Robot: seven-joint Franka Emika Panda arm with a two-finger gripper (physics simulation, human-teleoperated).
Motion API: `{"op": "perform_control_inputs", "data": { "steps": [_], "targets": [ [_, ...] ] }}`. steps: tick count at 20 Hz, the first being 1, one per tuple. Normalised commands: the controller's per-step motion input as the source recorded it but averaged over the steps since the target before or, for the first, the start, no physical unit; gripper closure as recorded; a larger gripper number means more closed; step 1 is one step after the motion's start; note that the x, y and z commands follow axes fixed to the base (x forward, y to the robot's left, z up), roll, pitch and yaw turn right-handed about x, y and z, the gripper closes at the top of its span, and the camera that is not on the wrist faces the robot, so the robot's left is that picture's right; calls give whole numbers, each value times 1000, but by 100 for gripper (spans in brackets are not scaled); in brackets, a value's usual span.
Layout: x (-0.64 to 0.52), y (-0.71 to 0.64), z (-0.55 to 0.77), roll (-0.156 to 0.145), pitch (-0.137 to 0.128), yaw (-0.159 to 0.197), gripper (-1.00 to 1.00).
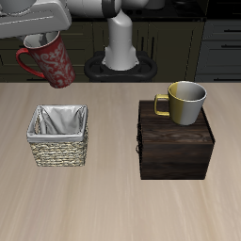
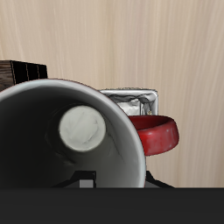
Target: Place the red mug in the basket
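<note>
Hand [image 1: 40,40] grips patterned red mug [image 1: 52,60], tilted above woven basket [image 1: 58,151].

So there's a dark wooden box [image 1: 175,149] sitting on the worktop, roughly midway between the back and front edges. It's got a small metal latch on 1 side. On its lid, at the back corner, stands a grey mug [image 1: 185,102] with a yellow handle, upright. The light wood table [image 1: 120,212] runs back to dark cabinets [image 1: 218,42].
</note>
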Motion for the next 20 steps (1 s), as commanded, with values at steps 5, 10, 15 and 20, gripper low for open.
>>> {"op": "perform_control_inputs", "data": {
  "steps": [5, 10, 15, 20],
  "targets": [
    [19, -312, -62, -34, -7, -45, 100],
    [21, -155, -211, -27, 17, -33, 100],
    [6, -72, -295, -17, 29, -9, 100],
    [-22, -105, -222, -15, 13, -5, 100]
  ]
}}
